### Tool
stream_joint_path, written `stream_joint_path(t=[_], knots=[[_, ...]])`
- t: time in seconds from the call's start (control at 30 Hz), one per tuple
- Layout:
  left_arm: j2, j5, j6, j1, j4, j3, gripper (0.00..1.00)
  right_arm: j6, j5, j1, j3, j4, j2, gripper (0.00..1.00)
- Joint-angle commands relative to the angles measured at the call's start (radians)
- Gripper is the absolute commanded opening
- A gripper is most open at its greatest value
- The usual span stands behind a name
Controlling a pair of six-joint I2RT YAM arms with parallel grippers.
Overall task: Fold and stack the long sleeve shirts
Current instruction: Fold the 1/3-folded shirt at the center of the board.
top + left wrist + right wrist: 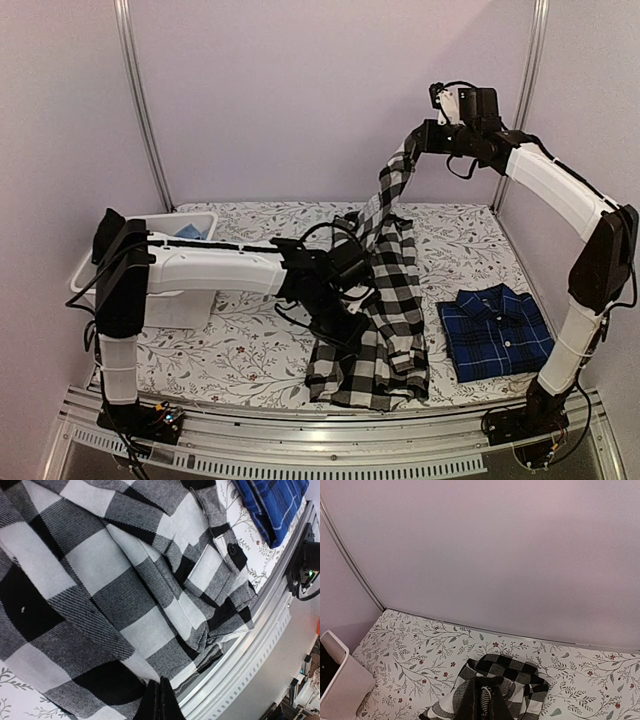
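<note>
Top view, my right gripper (pixel 405 150) raised high, clamped on the check shirt (pixel 390 300) trailing down to the table (pixel 240 355), navy shirt (pixel 495 330) folded just beside, left wrist, left gripper (pixel 160 684) pressed closed at the hem, pinch unclear, right wrist, check cloth bunched between closed fingers.

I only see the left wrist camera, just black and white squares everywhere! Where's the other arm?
Observer: The right gripper is raised high over the table, shut on one end of the checked shirt, which hangs down from it.
Operator: Is the blue one folded?
Observer: Yes, the blue plaid shirt lies folded flat to the right of the checked one.
Operator: Anything else there?
Observer: A white bin sits at the table's back left.
</note>
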Motion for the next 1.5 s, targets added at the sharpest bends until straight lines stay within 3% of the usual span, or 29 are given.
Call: stream_joint_path(t=[0.0,0.97,1.2,1.33,1.47], knots=[[0.039,0.047,0.023,-0.019,-0.006,0.043,0.0,-0.004,-0.015,-0.012,-0.003,0.022,-0.032,0.0],[0.152,0.095,-0.01,-0.024,0.04,0.111,0.01,0.014,-0.04,-0.015,-0.122,0.056,-0.079,0.0],[0.098,0.085,-0.016,-0.006,0.071,0.085,0.35,0.015,-0.148,-0.015,-0.166,0.052,-0.082,0.02],[0.022,0.091,-0.021,0.043,0.104,0.062,0.43,-0.005,-0.271,-0.015,-0.196,0.027,-0.077,0.03],[-0.069,0.051,-0.044,0.128,0.161,0.015,0.43,-0.015,-0.383,-0.01,-0.238,0.018,-0.079,0.03]])
